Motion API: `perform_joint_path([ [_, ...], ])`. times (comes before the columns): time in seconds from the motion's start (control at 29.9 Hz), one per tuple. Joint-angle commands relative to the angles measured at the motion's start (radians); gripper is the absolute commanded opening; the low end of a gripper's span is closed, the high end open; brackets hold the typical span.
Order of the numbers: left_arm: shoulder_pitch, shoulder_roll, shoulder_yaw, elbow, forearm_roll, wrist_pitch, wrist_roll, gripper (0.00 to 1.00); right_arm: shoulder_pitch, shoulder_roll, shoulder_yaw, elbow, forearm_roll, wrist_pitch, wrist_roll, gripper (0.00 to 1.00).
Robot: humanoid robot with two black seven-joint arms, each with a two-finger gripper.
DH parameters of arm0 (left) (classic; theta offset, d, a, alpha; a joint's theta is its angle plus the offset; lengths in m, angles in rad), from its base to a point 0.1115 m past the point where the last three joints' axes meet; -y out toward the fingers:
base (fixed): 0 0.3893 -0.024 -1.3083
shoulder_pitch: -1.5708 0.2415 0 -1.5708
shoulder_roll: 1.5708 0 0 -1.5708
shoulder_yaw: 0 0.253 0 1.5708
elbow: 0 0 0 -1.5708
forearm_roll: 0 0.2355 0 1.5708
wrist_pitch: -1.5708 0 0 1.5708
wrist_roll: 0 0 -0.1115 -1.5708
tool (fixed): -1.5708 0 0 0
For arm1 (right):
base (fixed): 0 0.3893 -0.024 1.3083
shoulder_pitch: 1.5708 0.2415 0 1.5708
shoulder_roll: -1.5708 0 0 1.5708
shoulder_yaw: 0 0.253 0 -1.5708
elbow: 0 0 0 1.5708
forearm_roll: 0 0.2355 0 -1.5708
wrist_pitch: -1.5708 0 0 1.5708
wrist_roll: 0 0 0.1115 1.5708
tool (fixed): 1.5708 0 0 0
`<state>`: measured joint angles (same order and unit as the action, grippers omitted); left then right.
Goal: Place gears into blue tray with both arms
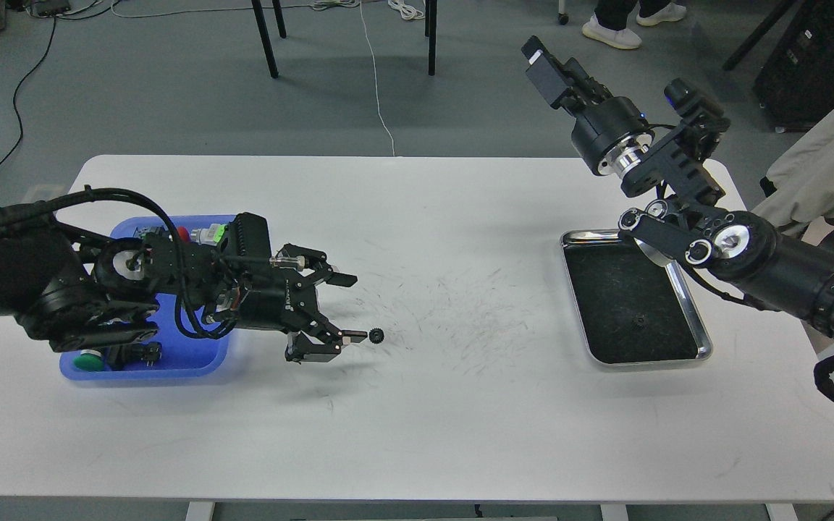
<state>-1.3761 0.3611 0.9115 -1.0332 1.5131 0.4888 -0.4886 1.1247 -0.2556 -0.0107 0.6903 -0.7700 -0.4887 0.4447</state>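
left gripper [351, 307] jaws spread, gear [377, 334] at lower fingertip | right gripper [546, 64] state unclear | body lettering unreadable

My arms are matt black with shiny metal rings. The bench [460, 405] is smooth white, scuffed grey mid-top. The blue tray [200, 365] looks glossy plastic; the silver tray [692, 311] polished metal, dark rough inside.

From your head view, the table [417, 434] spans the scene. The blue tray [203, 365] sits at nine o'clock on it, partly under the left arm [40, 282], with switches [87, 359] inside. One gear [377, 335] lies on the table just at three o'clock of the left gripper [350, 307]. The metal tray [703, 347] sits at three o'clock, holding another gear [638, 319], beneath the right arm [786, 268].
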Motion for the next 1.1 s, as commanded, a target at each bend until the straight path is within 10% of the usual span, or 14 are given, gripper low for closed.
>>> perform_joint_path([
  [0.0, 0.022, -0.04, 0.006, 0.041, -0.005, 0.0, 0.0, 0.83, 0.001, -0.001, -0.002, 0.0, 0.0, 0.0, 0.0, 0.92],
  [1.07, 0.104, -0.178, 0.044, 0.18, -0.036, 0.0, 0.0, 0.75, -0.031, -0.033, 0.018, 0.002, 0.012, 0.0, 0.0, 0.92],
])
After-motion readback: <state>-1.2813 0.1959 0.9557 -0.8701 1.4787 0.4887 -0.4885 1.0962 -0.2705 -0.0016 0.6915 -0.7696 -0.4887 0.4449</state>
